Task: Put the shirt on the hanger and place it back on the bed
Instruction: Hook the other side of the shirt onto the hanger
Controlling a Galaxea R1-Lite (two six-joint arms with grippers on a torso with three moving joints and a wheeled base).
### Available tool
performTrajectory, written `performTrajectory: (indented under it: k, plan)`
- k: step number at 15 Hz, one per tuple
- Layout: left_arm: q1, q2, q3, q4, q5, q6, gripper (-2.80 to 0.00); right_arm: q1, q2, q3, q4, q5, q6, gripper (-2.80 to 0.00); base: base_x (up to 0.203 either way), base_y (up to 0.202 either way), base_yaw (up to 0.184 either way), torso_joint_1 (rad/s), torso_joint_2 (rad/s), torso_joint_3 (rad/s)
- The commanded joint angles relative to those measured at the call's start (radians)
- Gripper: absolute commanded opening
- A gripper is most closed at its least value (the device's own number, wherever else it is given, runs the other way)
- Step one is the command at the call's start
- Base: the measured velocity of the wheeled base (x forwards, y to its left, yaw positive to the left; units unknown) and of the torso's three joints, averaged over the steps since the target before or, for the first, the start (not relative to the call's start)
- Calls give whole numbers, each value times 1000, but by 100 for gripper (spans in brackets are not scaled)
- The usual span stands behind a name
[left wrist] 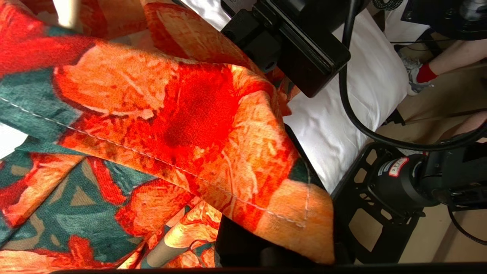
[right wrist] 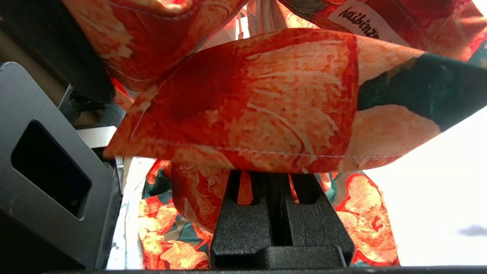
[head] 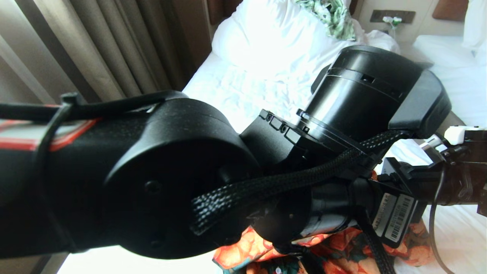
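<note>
The shirt point(head: 342, 243), orange-red flowers on dark green, hangs bunched below my two arms over the bed point(head: 236, 95). My left arm fills most of the head view. In the left wrist view, a stitched edge of the shirt point(left wrist: 198, 125) drapes over my left gripper point(left wrist: 266, 228), which is shut with its tips hidden in the cloth. My right gripper point(right wrist: 272, 179) is shut, its fingers point(right wrist: 239, 213) close together and their tips buried under a fold of the shirt point(right wrist: 266, 110) beside the white neck label point(right wrist: 357, 19). A cream-white rod of the hanger point(left wrist: 68, 13) shows past the cloth.
A green-and-white leaf-patterned garment point(head: 335, 19) lies on the heaped white bedding at the head of the bed. Curtains point(head: 114, 49) hang on the left. A second white bed point(head: 456, 68) stands to the right. A person's leg with a red sock point(left wrist: 426, 72) is on the floor beyond the mattress corner.
</note>
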Motion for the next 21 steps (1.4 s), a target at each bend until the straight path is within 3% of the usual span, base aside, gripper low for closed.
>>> performTrajectory:
  k: [1,2,3,10,14,17,18,21]
  plan:
    - [-4,1,1,2,0,-3,-280,-2,3,-1,-3,8,-2,-280,0,0,0,0,0,0]
    - [-9,2,0,1,-1,-8,-280,-2,3,-1,-4,8,-2,-280,0,0,0,0,0,0]
    - [-9,4,0,-4,-1,-8,0,-5,2,-1,-4,8,-1,-280,0,0,0,0,0,0]
    - [-38,-26,51,-52,-4,-49,0,-15,-4,-2,-6,8,-1,-280,0,0,0,0,0,0]
    - [-75,-154,282,-57,-65,-127,0,-15,-4,-1,-11,14,-1,-280,0,0,0,0,0,0]
    - [-12,-233,364,-61,-70,-133,0,-12,-4,5,-11,16,-1,-280,0,0,0,0,0,0]
    - [20,-263,414,-67,-69,-132,-280,-9,-6,7,-11,28,-2,-280,0,0,0,0,0,0]
    - [153,-391,538,-99,-66,-113,-280,18,-57,7,-11,33,10,-280,0,0,0,0,0,0]
